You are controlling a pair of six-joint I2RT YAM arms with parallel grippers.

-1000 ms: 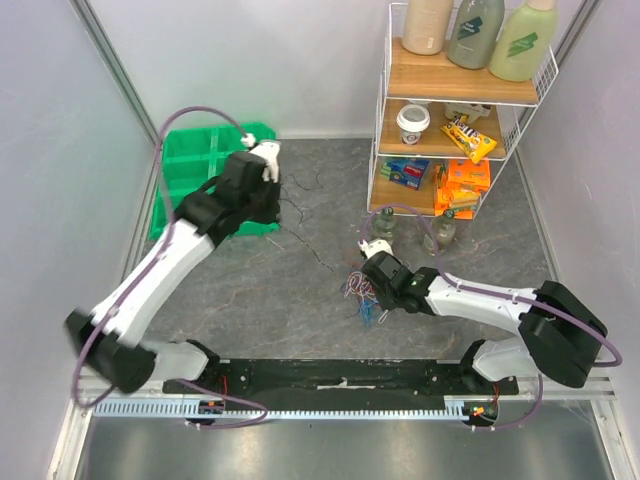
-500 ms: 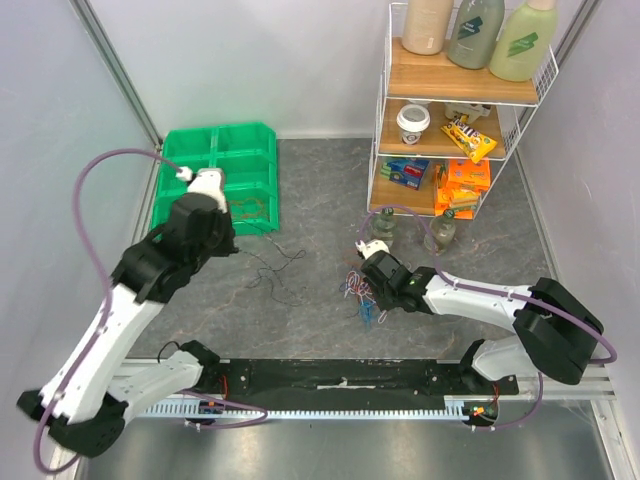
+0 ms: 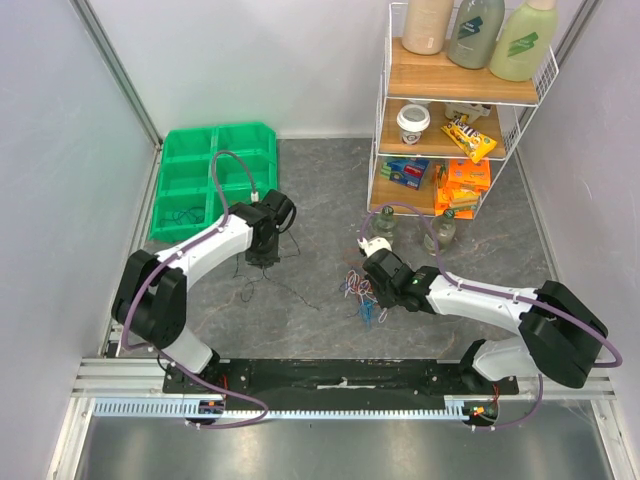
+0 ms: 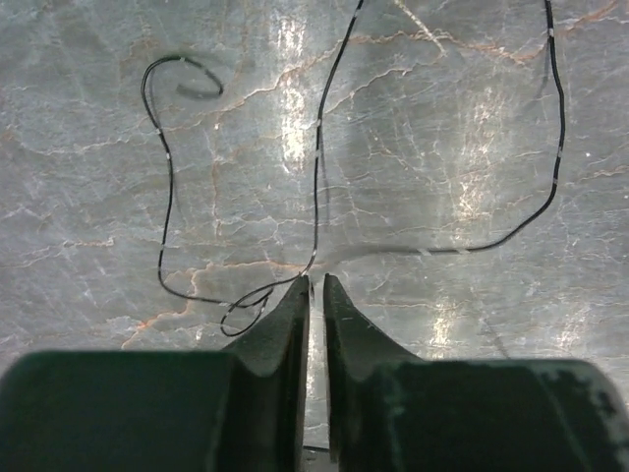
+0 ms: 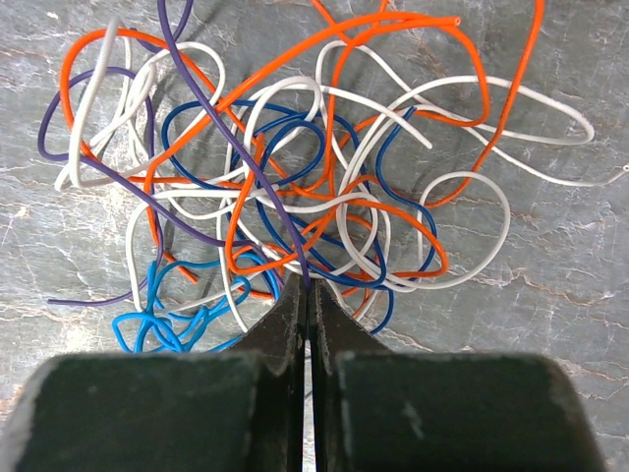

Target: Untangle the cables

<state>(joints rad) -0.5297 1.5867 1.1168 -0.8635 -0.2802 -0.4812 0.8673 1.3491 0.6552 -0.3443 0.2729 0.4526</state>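
— Where was your left tool (image 4: 314, 287) at that moment?

— Low over the grey worktop (image 3: 320, 190), just beside the green tray (image 3: 240, 145). Its jaws stood a crack apart. A thin black cable (image 4: 316, 177) lay loose on the stone and ran right up to the fingertips. I could see nothing clamped between them.

— And your right tool (image 5: 307, 287)?

— Pressed together, down at the near edge of the tangle (image 5: 295, 187). A purple cable (image 5: 211, 103) ran straight into its tips and looked pinched there.

— Where did the tangle lie?

— On the worktop in front of the wire shelf (image 3: 440, 80), well apart from the black cable. It held orange, white, dark blue and purple strands looped through one another. In your right wrist view a small light blue knot (image 5: 162, 320) sat at its left.
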